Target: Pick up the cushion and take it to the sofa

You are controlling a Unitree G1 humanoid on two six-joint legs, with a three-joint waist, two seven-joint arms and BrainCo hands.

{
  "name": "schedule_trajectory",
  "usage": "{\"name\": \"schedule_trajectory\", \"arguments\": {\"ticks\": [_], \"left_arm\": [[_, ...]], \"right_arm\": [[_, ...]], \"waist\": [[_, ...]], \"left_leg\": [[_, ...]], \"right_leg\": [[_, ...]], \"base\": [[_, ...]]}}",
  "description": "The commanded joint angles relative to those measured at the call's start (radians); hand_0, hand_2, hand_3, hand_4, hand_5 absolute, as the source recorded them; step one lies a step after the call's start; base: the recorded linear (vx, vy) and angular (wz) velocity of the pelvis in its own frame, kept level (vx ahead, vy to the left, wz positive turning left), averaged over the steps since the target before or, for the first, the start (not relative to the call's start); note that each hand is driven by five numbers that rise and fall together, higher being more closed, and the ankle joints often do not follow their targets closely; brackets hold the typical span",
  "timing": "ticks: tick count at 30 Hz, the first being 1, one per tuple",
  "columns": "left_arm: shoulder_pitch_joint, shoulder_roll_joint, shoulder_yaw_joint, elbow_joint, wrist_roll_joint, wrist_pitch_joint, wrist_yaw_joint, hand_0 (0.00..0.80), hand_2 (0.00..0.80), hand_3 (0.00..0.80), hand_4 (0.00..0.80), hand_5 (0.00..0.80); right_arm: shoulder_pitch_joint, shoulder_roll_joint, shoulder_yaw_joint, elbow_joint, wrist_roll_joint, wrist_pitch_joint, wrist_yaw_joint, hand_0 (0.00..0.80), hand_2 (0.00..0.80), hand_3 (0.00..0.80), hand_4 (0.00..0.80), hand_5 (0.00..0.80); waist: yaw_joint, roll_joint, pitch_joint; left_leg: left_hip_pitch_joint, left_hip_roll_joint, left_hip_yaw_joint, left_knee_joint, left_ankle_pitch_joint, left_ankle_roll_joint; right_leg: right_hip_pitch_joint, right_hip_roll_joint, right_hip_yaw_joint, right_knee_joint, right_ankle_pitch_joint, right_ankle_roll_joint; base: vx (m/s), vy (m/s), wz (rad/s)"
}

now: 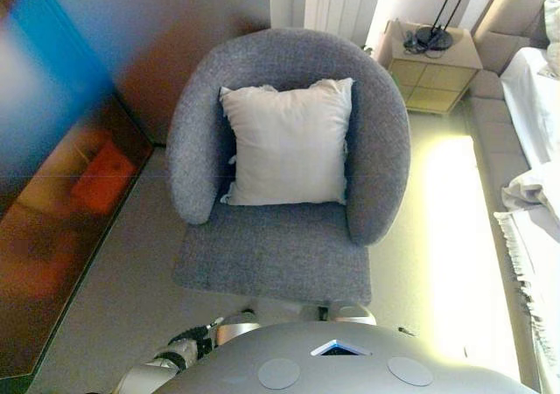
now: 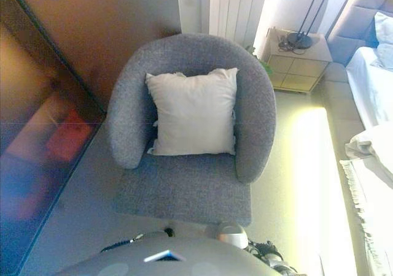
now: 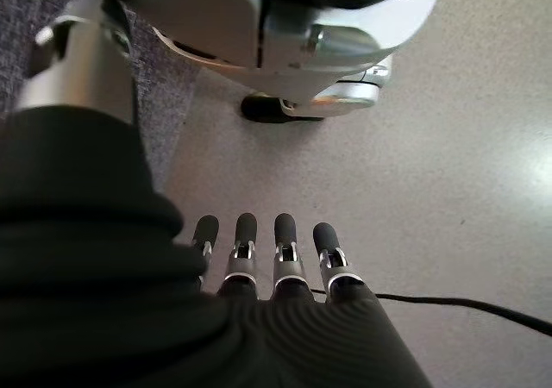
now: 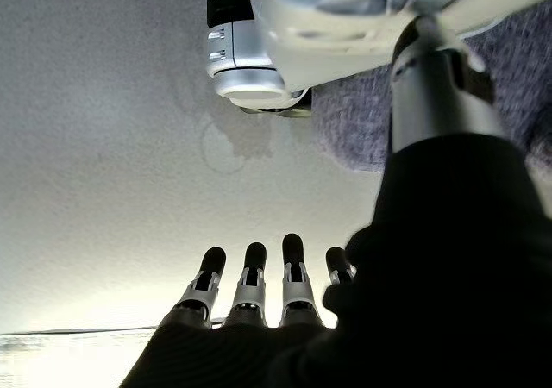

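- The cushion [image 1: 287, 142] is square, off-white, of soft plain cloth with faint creases and slightly puckered corners; it leans upright against the backrest of the armchair [image 1: 289, 245], its lower edge on the seat, with a little more of it toward the chair's left arm than the right.
- The armchair is a rounded tub shape in grey, coarse woven fabric; the curved back runs into both arms in one piece, and the flat seat juts forward to a straight front edge.
- No hand touches the cushion.
- The left hand [image 3: 267, 259] hangs over the smooth grey floor [image 3: 448, 172] by the seat's front edge, fingers straight and relaxed, holding nothing.
- The right hand [image 4: 250, 289] hangs likewise over the floor, fingers straight, released.
- Behind the chair's right arm stands a pale wooden nightstand [image 1: 433, 70] with square panelled fronts, bearing a round black lamp base [image 1: 434, 37].
- A padded bed [image 1: 503, 162] in beige runs along the right edge, with a white fringed cloth [image 1: 534, 236] draped over it.
- No readable writing shows on anything.
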Motion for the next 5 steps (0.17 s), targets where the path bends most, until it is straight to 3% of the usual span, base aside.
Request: {"name": "schedule_trajectory", "arguments": {"ticks": [1,5], "left_arm": [[-0.059,-0.035,0.002,0.038,-0.052,0.027,0.01,0.0,0.0,0.0,0.0,0.0],[-0.059,-0.035,-0.003,0.031,-0.066,0.03,0.014,0.0,0.0,0.0,0.0,0.0]], "right_arm": [[-0.08,-0.003,0.046,0.021,-0.029,-0.005,-0.022,0.0,0.0,0.0,0.0,0.0],[-0.078,-0.001,0.056,0.019,-0.043,-0.013,-0.02,0.0,0.0,0.0,0.0,0.0]], "waist": [[-0.023,-0.025,0.051],[-0.02,-0.027,0.054]], "left_leg": [[0.015,-0.045,-0.043,0.065,-0.137,0.038],[0.012,-0.048,-0.048,0.071,-0.141,0.043]], "right_leg": [[0.043,-0.034,0.002,0.005,-0.07,0.062],[0.044,-0.033,0.005,0.005,-0.071,0.061]], "base": [[0.009,0.02,-0.05],[0.0,0.013,-0.03]]}}
